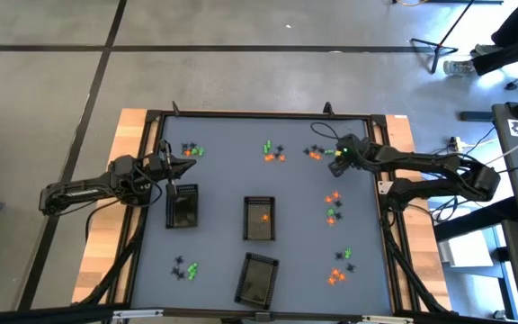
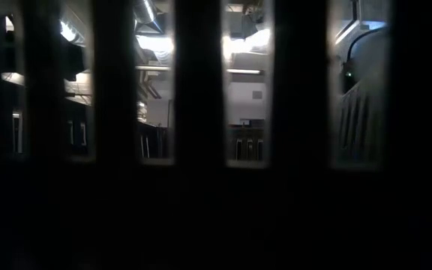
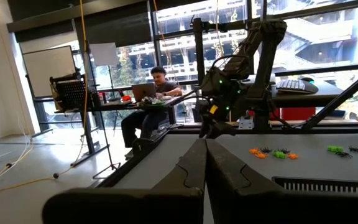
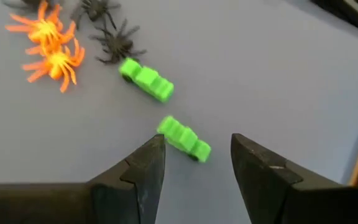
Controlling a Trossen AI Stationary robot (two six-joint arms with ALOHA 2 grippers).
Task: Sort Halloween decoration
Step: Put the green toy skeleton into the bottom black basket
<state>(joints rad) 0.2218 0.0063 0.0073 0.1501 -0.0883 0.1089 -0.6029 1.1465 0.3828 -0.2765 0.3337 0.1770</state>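
Note:
Small orange, green and black Halloween decoration trinkets lie in loose clusters on the blue-grey mat, among them far-left, far-middle and right clusters. My right gripper hangs open over the far-right cluster. In its wrist view a green trinket lies on the mat just beyond the gap of my right gripper, untouched. A second green one, orange spiders and black spiders lie farther on. My left gripper is shut and empty at the table's left.
Three dark rectangular trays sit on the mat: left, middle holding one orange trinket, and a tilted one near the front. A black frame rims the table. A person sits at a desk beyond the table. Dark bars block the low view.

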